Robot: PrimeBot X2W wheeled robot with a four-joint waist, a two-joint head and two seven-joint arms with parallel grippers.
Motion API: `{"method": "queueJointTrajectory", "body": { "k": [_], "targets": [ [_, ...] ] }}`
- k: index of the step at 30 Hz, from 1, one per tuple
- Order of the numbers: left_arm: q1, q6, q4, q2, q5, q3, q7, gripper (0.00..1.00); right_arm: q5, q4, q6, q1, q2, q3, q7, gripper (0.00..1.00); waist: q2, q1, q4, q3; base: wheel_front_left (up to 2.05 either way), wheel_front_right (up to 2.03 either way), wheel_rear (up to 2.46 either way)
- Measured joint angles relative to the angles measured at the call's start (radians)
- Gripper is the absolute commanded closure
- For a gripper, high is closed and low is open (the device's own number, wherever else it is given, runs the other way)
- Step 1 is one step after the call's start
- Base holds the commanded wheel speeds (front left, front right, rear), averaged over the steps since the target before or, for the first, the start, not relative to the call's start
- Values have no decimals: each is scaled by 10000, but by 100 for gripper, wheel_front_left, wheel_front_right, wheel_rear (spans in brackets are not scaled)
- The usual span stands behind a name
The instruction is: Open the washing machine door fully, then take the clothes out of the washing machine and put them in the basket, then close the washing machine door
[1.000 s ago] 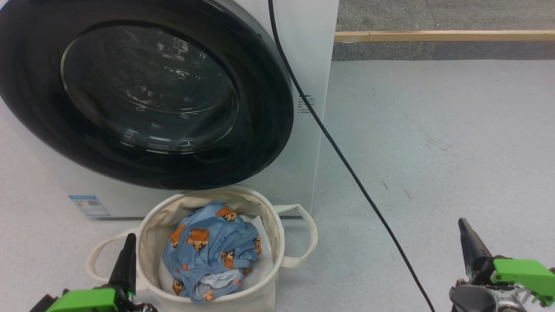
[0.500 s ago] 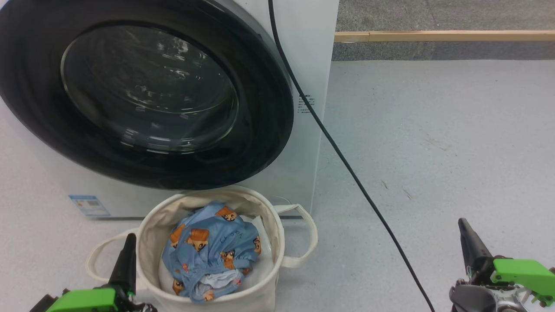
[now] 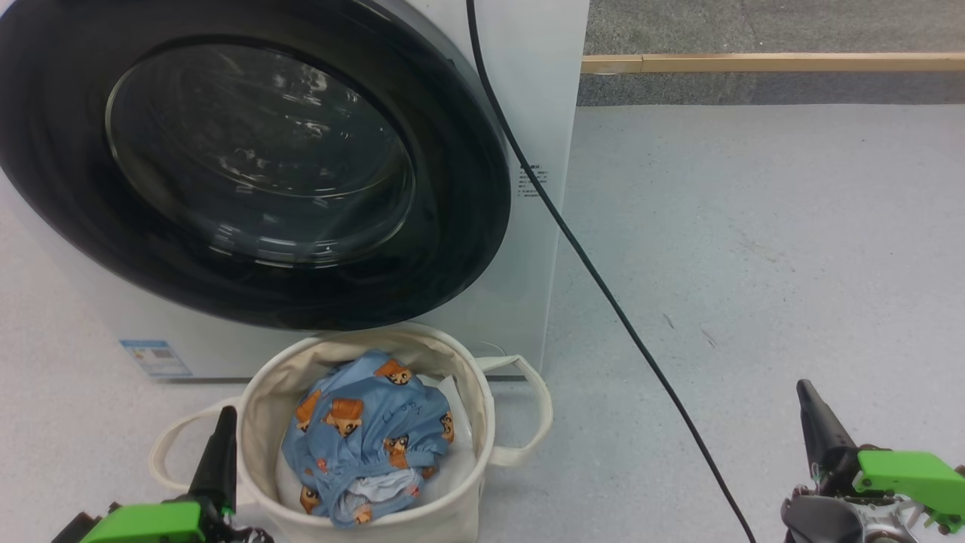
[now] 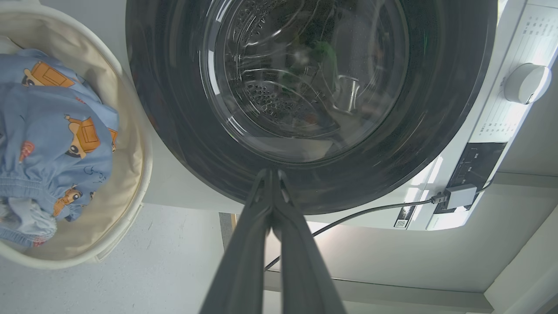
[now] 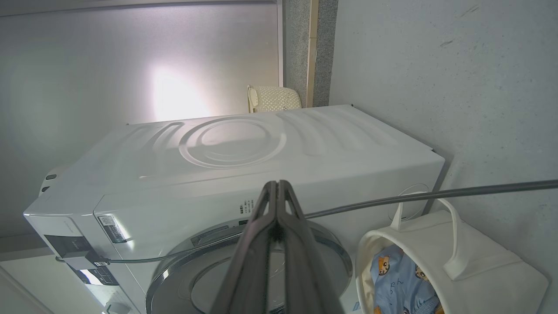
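**Closing stage: load in basket, door shut**

The washing machine door [image 3: 256,166], at the upper left of the head view, is judged shut against the washing machine [image 3: 543,113]. The clothes [image 3: 369,437] are lodged in the basket [image 3: 260,400] at lower centre. The left gripper [image 3: 224,418], lower left, and the right gripper [image 3: 805,392], lower right, are clenched on nothing. No step appears outstanding; at most, latching is to be confirmed.

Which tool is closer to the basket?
The left tool, right beside the basket's rim; the right tool is far off, beyond the black cable.
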Motion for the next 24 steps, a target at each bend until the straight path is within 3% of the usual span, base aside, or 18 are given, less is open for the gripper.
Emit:
{"method": "queueJointTrajectory", "body": {
  "k": [24],
  "targets": [
    [0, 0, 0, 0, 0, 0, 0, 100, 0, 0, 0, 0, 0, 0, 0, 100, 0, 0, 0, 0, 0, 0, 0]
  ]
}}
